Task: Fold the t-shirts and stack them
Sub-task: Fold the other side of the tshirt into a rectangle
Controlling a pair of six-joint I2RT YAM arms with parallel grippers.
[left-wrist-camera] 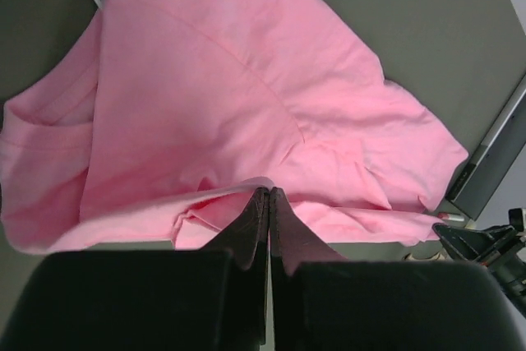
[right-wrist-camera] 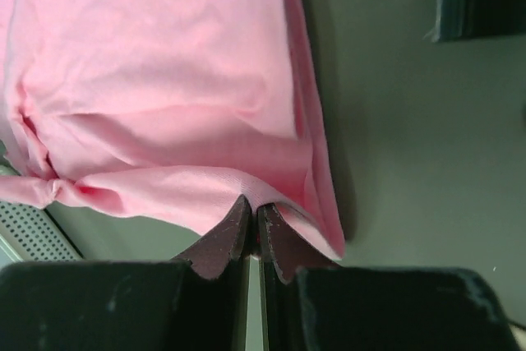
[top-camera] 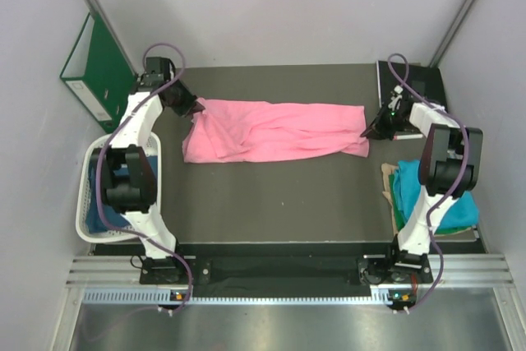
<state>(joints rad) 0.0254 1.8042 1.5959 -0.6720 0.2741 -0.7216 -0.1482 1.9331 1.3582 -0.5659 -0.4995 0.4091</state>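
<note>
Pink cloth spans the far half of the table (top-camera: 279,203): the pink t-shirt (top-camera: 275,131) lies there as a long rumpled band, caught at both ends. The left gripper (top-camera: 196,108) has its fingers pressed together on a fold at the left end. The right gripper (top-camera: 370,131) pinches the edge at the right end. A teal t-shirt (top-camera: 436,203) lies under the right arm. The step in hand looks like folding the shirt lengthwise into a long band. Next, both arms need to move together with the cloth taut, so neither pinch slips.
</note>
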